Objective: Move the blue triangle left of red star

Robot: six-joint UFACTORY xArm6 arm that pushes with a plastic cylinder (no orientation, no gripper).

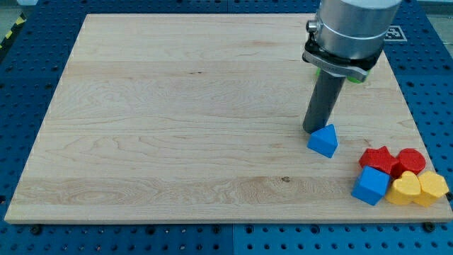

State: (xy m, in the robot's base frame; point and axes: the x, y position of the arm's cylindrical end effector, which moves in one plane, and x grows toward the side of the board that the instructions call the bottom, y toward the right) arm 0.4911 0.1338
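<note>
My tip [312, 132] touching the blue triangle [323, 140] at its upper-left; red star [378, 160] to its right; no fingers.

A pale wooden board [177, 127] fills most of the frame, resting on a blue perforated table [28, 64]. Clustered at the board's lower right corner: a blue cube [371, 185], a red cylinder-like block [411, 161] above it to the right, and two yellow blocks [404, 190] [432, 187] touching side by side at the edge, one heart-shaped.
</note>
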